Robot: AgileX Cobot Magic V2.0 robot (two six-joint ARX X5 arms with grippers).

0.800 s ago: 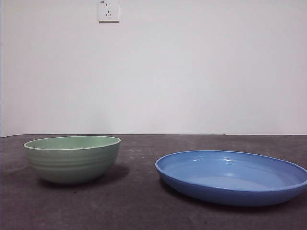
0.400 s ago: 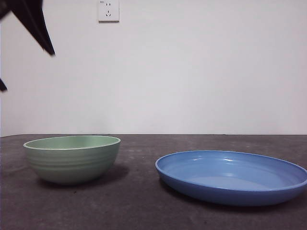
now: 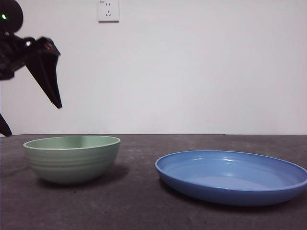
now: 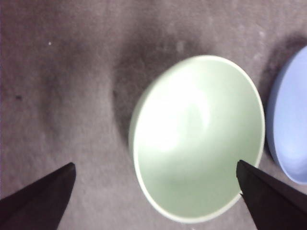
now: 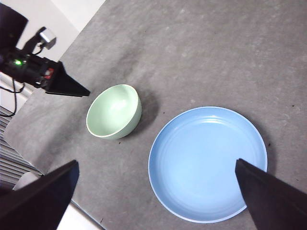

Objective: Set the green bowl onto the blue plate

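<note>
Overhead, left hand [image 4: 156, 172] wide open, empty, above green bowl [image 4: 199, 139]; blue plate [image 3: 232, 176] apart.

The left arm's black two-jawed gripper [image 3: 31, 117] has come further down into the front view from the upper left corner: a second ago it was out of sight, half a second ago only a jaw tip showed near the top edge, and now its dark body and one long jaw hang above the pale mint-green ridged round bowl [image 3: 72, 158], jaws spread wide, not touching it
</note>
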